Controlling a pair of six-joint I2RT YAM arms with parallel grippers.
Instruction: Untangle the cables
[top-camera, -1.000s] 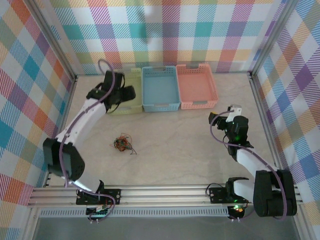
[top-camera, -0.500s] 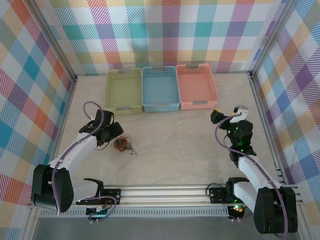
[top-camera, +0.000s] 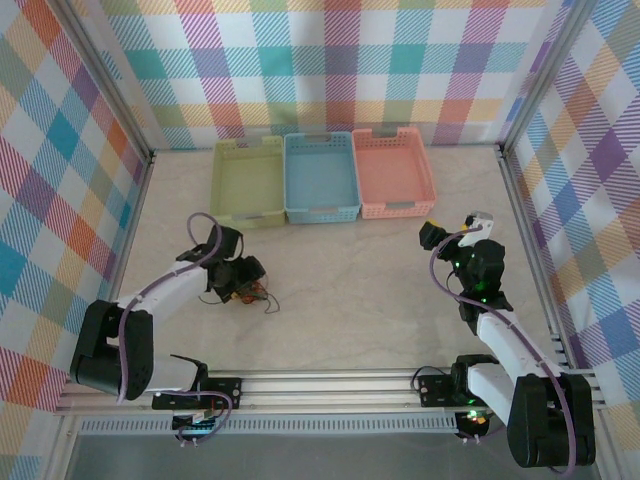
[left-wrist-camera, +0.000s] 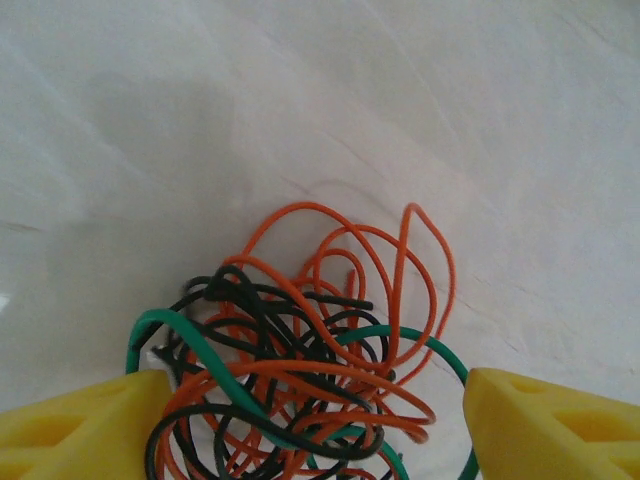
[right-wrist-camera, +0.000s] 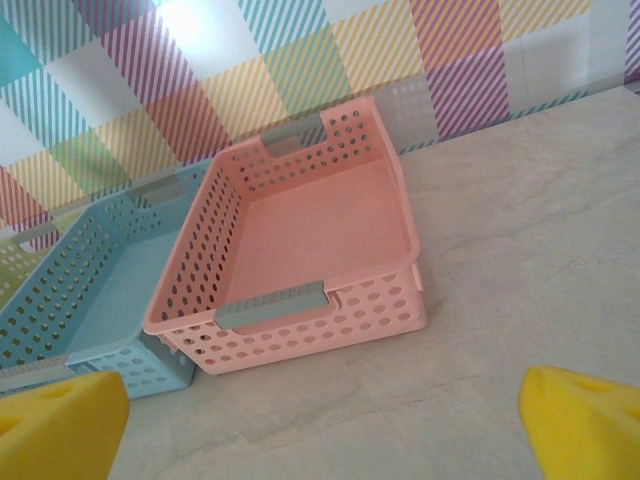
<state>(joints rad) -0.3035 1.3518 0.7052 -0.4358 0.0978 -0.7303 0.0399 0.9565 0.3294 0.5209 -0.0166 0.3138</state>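
Top view, cables (top-camera: 252, 292): 1 small tangle on the table (top-camera: 350, 300), left of centre.
Top view, left gripper (top-camera: 243, 283): at the tangle.
Top view, right gripper (top-camera: 432, 236): far right, well apart from the cables.
Left wrist, fingers (left-wrist-camera: 80, 435): 2 yellow pads spread wide, with the orange, green and black tangle between them.
Right wrist, fingers (right-wrist-camera: 585, 420): spread wide, holding nothing, with the pink basket (right-wrist-camera: 310, 230) ahead.

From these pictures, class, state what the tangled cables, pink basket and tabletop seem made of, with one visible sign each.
Cables: thin wire in smooth, probably plastic, insulation; springy loops hold their curves.
Pink basket: moulded matte plastic; rows of even holes.
Tabletop: pale veined stone or a laminate print, unclear which.
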